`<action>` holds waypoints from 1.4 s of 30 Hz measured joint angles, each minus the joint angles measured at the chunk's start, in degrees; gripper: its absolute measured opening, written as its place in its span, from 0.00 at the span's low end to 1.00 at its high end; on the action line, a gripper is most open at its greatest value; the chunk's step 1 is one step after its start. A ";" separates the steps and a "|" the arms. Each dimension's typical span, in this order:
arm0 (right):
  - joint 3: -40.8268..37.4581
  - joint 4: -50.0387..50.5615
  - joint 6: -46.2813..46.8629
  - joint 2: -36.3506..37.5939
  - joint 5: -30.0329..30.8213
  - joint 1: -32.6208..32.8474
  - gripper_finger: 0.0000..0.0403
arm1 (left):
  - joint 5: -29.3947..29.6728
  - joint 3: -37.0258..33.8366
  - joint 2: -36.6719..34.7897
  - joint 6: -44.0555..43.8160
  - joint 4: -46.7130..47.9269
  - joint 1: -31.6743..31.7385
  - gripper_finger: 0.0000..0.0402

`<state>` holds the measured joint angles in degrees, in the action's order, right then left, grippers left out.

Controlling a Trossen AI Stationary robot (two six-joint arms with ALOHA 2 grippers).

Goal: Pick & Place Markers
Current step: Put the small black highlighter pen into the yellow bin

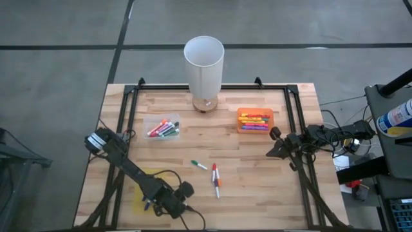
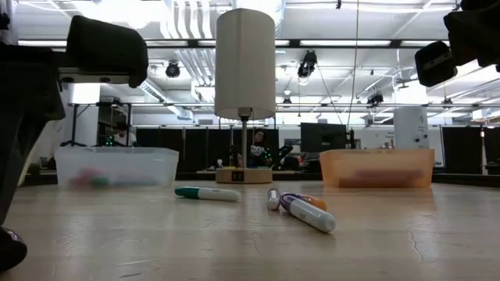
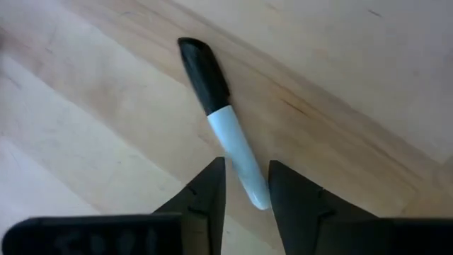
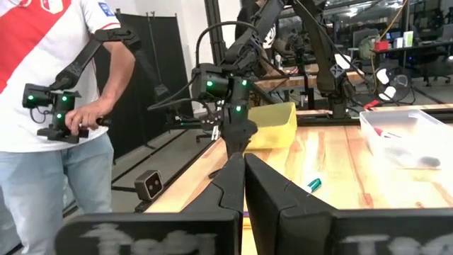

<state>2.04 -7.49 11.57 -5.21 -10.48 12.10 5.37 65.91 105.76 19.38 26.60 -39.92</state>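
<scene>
Left gripper (image 3: 246, 185) is about to grip a black-capped marker (image 3: 225, 126) by its white barrel — fingers part-open, straddling it on the wooden table (image 1: 257, 187). Next, I judge: carrying it to the yellow tray (image 4: 272, 125) just beside. Right gripper (image 4: 244, 177) is waiting shut, empty, well apart. A person's hand (image 4: 85, 117) is working a control rig behind.
</scene>
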 joint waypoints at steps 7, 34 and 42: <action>0.00 0.00 -0.01 0.00 0.00 -0.01 0.02 | 0.84 -0.04 -4.43 -1.39 1.55 -0.15 0.26; 0.00 0.04 0.00 -0.15 0.00 -0.02 0.02 | -1.59 2.76 0.03 -11.54 -2.99 0.72 0.26; -0.02 0.02 0.00 -0.16 0.00 -0.01 0.02 | -1.44 2.32 2.22 -11.47 -3.13 1.00 0.26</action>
<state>2.03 -7.46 11.57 -5.37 -10.48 12.09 3.93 68.23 107.99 7.90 23.47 -38.92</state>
